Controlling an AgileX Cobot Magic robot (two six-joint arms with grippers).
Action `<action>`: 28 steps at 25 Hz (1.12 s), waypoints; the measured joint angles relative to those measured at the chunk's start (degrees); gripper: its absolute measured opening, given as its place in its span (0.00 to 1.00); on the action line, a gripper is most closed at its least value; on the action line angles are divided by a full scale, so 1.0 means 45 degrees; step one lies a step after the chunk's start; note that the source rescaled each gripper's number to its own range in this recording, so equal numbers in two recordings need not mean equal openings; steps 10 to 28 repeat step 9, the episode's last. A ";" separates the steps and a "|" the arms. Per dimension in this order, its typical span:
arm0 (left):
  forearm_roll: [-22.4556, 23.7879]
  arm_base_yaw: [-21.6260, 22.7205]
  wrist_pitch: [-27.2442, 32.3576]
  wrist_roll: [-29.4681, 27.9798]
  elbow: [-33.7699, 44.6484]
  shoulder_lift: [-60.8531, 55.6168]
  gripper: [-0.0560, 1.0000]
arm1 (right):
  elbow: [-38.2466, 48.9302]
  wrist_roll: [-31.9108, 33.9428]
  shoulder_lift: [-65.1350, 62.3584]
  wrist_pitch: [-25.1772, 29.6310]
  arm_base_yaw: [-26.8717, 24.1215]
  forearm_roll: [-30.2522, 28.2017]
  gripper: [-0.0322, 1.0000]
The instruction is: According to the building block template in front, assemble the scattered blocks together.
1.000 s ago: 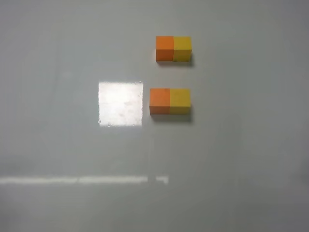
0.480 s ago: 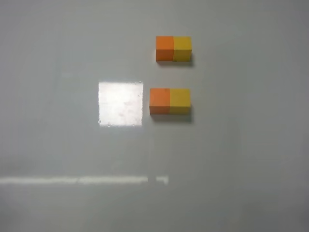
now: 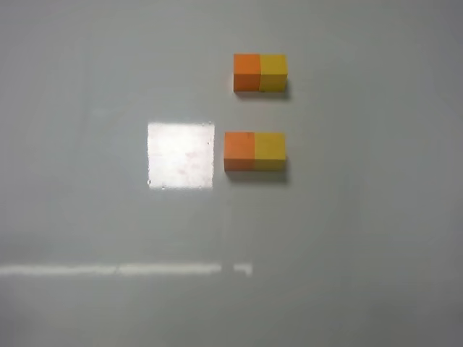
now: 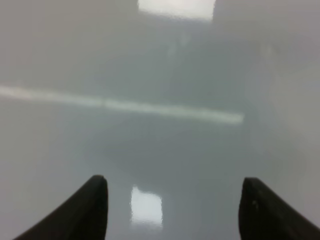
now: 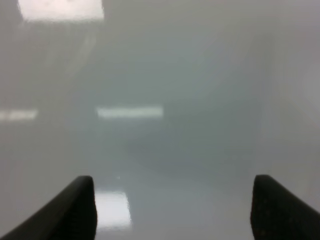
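Both jaws stand apart and empty, left gripper [image 4: 172, 210] and right gripper [image 5: 172, 207] over bare table [image 3: 347, 253]. Scattered blocks [image 3: 255, 150] sit joined like the template [image 3: 260, 72]; assembly looks finished, so nothing remains but keeping clear.

On the table [image 3: 347, 238], the template bar [image 3: 260, 72] sits farther back; the two loose cubes [image 3: 255, 151] lie nearer, side by side and touching, directly before it, right of centre.

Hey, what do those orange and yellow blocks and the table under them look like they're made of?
The nearer orange and yellow blocks and the template bar look like painted wood or dense foam: flat matte colour, crisp edges, no glare. Which one, I can't tell. The table looks like smooth, glossy grey laminate, since it mirrors bright ceiling lights.
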 joint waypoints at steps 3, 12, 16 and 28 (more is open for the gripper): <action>0.0000 0.0000 0.0000 0.0000 0.0000 0.0000 0.46 | 0.0000 -0.0033 0.0000 0.0000 -0.0283 0.0028 0.68; 0.0000 0.0000 0.0000 0.0000 0.0000 0.0000 0.46 | 0.0000 -0.0033 0.0000 0.0000 -0.0646 0.0179 0.67; 0.0000 0.0000 0.0000 0.0000 0.0000 0.0000 0.46 | 0.0000 -0.0033 0.0000 0.0000 -0.0646 0.0179 0.67; 0.0000 0.0000 0.0000 0.0000 0.0000 0.0000 0.46 | 0.0000 -0.0033 0.0000 0.0000 -0.0646 0.0179 0.67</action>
